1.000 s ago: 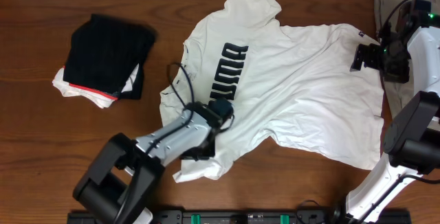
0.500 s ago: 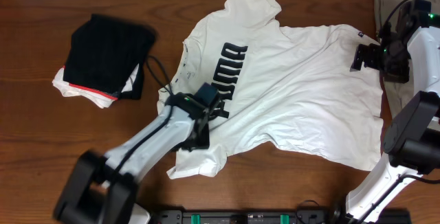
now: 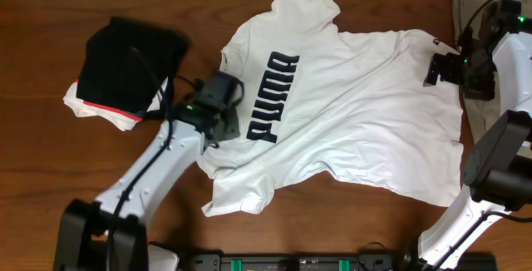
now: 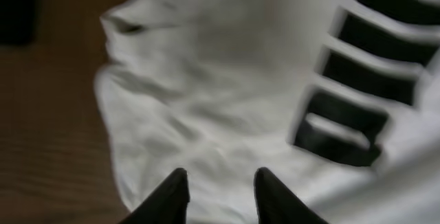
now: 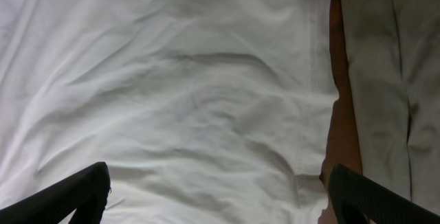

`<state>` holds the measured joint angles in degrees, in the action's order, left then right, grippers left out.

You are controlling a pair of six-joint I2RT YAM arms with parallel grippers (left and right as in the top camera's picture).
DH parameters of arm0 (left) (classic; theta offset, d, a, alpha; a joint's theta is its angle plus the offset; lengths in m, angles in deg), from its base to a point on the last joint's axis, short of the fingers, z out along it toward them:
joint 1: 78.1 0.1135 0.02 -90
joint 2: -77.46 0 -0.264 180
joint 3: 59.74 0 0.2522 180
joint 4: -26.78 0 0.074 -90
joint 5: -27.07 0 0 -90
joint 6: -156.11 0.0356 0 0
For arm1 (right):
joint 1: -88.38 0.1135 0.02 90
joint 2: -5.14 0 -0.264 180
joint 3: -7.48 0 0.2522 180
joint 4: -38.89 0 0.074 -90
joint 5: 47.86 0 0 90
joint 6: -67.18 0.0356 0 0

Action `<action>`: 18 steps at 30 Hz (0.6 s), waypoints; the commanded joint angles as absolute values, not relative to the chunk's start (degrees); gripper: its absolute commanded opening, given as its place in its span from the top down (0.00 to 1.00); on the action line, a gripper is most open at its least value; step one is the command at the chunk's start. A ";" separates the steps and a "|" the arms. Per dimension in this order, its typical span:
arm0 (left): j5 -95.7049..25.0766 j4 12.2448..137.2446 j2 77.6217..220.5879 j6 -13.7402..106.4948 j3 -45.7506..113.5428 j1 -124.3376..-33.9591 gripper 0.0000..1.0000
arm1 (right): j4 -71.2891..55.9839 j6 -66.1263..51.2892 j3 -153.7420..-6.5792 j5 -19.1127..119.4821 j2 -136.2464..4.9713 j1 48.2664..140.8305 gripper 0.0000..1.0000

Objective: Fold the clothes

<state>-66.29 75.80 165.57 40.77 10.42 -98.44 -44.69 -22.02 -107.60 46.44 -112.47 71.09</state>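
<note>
Two robot arms work at a dark brown wooden table [image 3: 50, 171] whose grain runs the long way, with a pale strip showing past its far edge. The white T-shirt [image 3: 357, 113] lies spread out and wrinkly on the wood between the two arms. The left gripper [image 3: 218, 109] hangs over the shirt's rumpled edge, and the big black letters [image 3: 273, 96] are just beside it on the side toward the other arm. In the left wrist view, which is blurry, its fingers [image 4: 172, 196] have only a small gap between them, with white cloth showing below the gap. The black folded garment [image 3: 129, 63] with a red edge sits near this gripper on its outer side, on top of a bit of white cloth [image 3: 83, 105]. The right gripper [image 3: 438, 69] is over the shirt's other end, with its jaws spread wide and holding nothing. A small black tag [image 3: 435, 41] is just beyond it. The olive-grey cloth [image 5: 385, 80] lies flat just beside it on its outer side, with a thin strip of bare wood between cloth and shirt.
</note>
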 commanded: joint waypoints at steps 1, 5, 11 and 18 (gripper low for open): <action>-67.40 74.38 169.07 42.56 10.88 -95.20 0.74 | -44.75 -22.02 -108.61 46.68 -110.89 71.15 0.01; -65.74 71.72 173.77 43.90 10.88 -94.13 0.78 | -44.73 -22.02 -108.61 46.68 -110.89 71.15 0.01; -64.52 66.47 179.69 45.97 10.88 -94.11 0.78 | -44.73 -22.02 -108.61 46.68 -110.89 71.15 0.01; -72.12 63.50 184.06 45.93 10.88 -93.76 0.78 | -44.75 -22.02 -108.61 46.68 -110.89 71.19 0.01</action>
